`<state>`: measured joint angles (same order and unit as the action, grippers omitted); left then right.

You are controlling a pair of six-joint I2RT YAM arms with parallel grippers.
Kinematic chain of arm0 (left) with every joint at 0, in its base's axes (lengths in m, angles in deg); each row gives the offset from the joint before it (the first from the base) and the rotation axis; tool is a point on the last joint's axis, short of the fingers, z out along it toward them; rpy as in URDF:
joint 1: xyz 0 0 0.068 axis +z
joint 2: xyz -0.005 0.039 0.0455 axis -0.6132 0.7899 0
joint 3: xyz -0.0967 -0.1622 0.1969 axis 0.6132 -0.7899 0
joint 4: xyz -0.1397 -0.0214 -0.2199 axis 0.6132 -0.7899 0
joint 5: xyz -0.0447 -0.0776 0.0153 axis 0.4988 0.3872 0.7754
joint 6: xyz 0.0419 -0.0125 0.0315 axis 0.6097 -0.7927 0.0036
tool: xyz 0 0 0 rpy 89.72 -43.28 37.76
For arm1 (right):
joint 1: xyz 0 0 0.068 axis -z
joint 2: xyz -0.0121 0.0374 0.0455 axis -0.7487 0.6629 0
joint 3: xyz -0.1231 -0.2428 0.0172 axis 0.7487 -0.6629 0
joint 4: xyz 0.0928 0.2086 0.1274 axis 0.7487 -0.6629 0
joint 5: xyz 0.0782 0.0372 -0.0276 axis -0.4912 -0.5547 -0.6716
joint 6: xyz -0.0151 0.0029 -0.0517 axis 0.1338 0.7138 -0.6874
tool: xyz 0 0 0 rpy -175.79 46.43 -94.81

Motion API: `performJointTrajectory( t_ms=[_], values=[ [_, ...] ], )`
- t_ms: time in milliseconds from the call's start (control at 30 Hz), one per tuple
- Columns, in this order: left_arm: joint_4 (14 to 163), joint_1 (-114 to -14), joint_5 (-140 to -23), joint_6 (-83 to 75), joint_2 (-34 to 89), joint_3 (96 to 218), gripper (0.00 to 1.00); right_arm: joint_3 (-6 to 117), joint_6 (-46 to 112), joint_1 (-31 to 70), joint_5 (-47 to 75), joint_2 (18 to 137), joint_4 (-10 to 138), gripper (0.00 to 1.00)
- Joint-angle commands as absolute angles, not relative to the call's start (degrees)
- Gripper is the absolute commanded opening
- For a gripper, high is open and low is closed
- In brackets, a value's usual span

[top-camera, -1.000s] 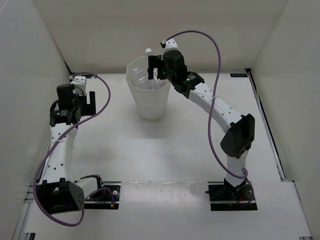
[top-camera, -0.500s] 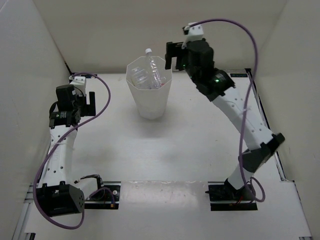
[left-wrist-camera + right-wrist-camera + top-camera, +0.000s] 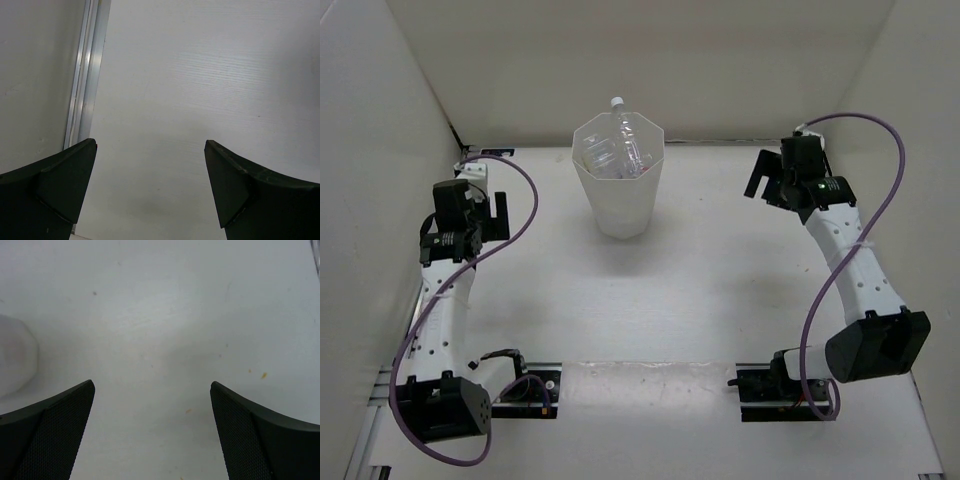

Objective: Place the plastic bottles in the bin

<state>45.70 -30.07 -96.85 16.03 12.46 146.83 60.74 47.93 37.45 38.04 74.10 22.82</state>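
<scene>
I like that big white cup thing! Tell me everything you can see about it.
The bin is tall, white and slightly see-through, like plastic, with many flat sides narrowing toward its base. It stands upright on the table, far middle, open on top. Clear plastic bottles lie piled inside; one white-capped bottle leans up, its cap poking above the rim. Nothing else touches it.
</scene>
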Motion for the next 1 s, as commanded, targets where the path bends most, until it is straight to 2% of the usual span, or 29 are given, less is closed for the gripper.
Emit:
performJointTrajectory(
  t_ms=[0,967],
  values=[
    [46.01,-29.38,-98.02,14.59,9.85,145.57,1.0,59.6,50.79,38.1,37.9,72.48,19.9,1.0],
    [46.01,-27.27,-97.49,14.06,8.27,142.23,1.0,60.13,52.47,38.1,37.54,73.53,19.9,1.0]
  ],
)
